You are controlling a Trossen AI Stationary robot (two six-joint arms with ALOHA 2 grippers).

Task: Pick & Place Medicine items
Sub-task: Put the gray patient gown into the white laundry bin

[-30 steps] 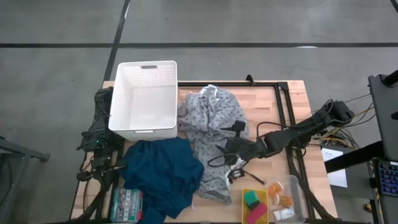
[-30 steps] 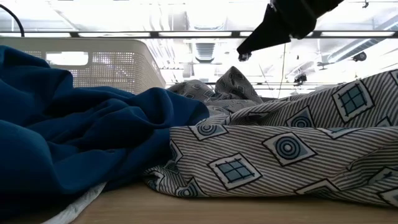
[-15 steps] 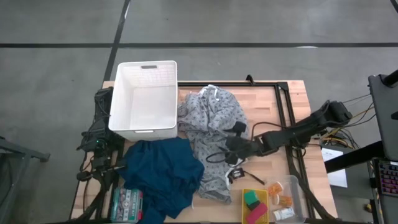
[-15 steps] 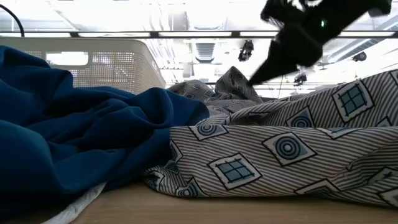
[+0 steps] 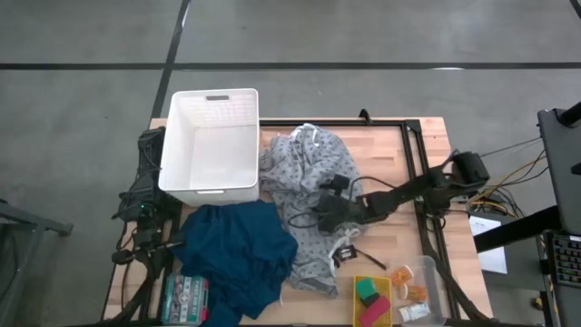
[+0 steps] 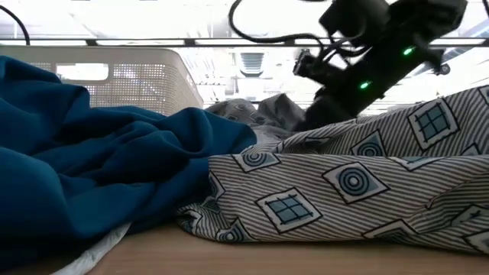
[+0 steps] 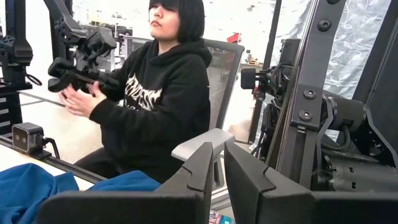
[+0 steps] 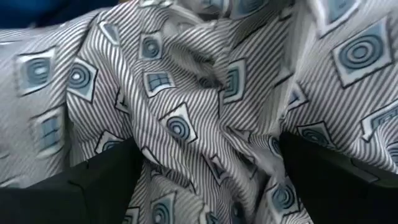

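Grey patterned shirt (image 5: 309,182) lies under my spread right gripper (image 8: 205,180); medicine items (image 5: 413,295) sit at five o'clock, untouched. I'd pinch one fold cleanly. Left gripper (image 7: 214,180) waits, slightly open.

On my feed both arms are matte black with jointed segments. Right arm (image 5: 408,193): boxy wrist, green status LEDs lit along the housing, loose black cable looping off the top, slim tubular forearm. Right gripper's flat black fingers (image 8: 93,177) have squared edges. Left gripper (image 7: 214,186): angular black plastic fingers, stepped inner faces. Left arm base: round screw heads, bundled black wiring.
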